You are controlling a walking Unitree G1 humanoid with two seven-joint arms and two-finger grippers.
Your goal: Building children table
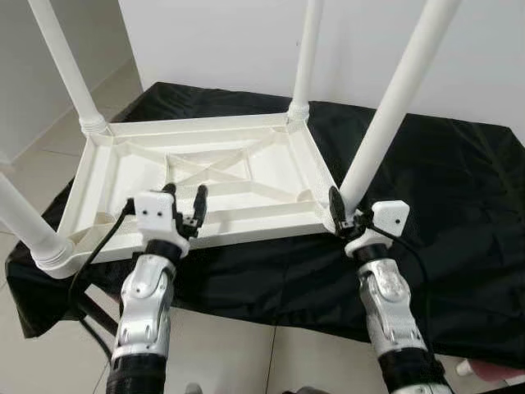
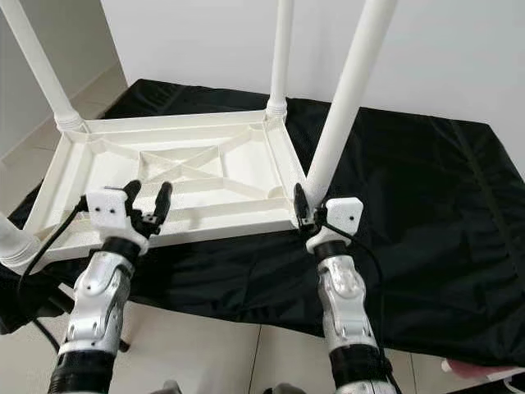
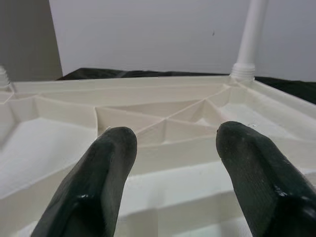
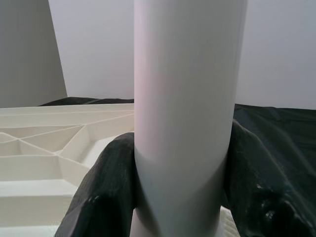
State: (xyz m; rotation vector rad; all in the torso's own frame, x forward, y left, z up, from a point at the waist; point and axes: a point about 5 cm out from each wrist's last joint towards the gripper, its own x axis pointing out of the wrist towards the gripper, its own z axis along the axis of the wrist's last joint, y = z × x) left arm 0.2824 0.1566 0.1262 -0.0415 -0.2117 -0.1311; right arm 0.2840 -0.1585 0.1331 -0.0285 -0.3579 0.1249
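Your right gripper (image 2: 300, 212) pinches the near-right leg (image 1: 392, 107) just above its socket; the left gripper (image 1: 185, 205) hovers spread and empty over the tabletop (image 1: 205, 176) rim. That white ribbed plastic top lies upside down on black cloth (image 1: 443, 213), four legs up. Probably light, stiff, slick: grip low.

1. Even, bright, diffuse light; source direction unclear, perhaps overhead.
2. Head views sharp; white tabletop underside (image 1: 205, 176) shows soft rib shadows, no glare.
3. Wrist views: near black fingers (image 3: 106, 182) blurred; table leg (image 4: 185, 113) slightly soft.
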